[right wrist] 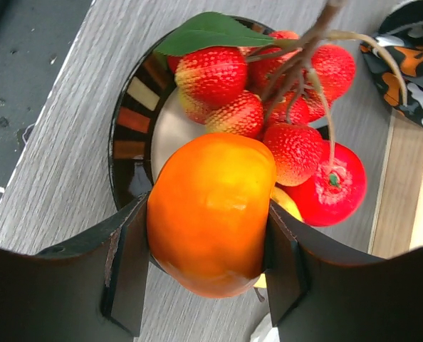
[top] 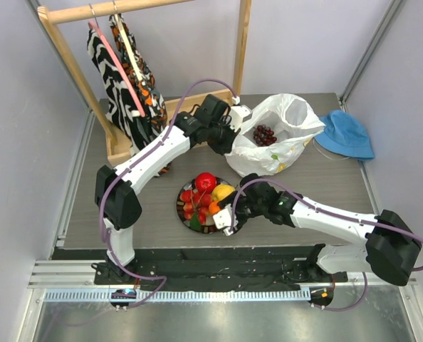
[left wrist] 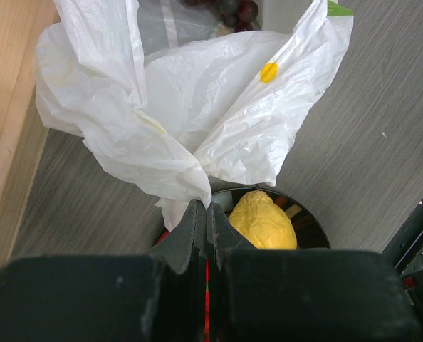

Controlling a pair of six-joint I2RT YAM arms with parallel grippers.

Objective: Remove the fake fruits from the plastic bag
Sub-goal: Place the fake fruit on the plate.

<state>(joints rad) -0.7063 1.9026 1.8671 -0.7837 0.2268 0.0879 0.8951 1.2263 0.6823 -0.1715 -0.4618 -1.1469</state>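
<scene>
The white plastic bag point(top: 286, 132) lies open at the back of the table with the dark purple grape bunch point(top: 264, 135) inside. My left gripper point(top: 231, 142) is shut on the bag's left edge, above the plate. The grapes point(left wrist: 222, 7) show at the top of the left wrist view. A dark plate point(top: 185, 219) holds the red apple point(top: 206, 182), lemon point(top: 223, 192) and red berries point(top: 192, 203). My right gripper point(top: 224, 214) is shut on the orange point(right wrist: 208, 178) over the plate's right side, beside the berries point(right wrist: 268, 107) and apple point(right wrist: 332, 189).
A blue hat point(top: 347, 134) lies right of the bag. A wooden clothes rack point(top: 122, 146) with patterned garments point(top: 122, 78) stands at the back left, its base close to my left arm. The lemon point(left wrist: 263, 219) on the plate sits just under my left fingers.
</scene>
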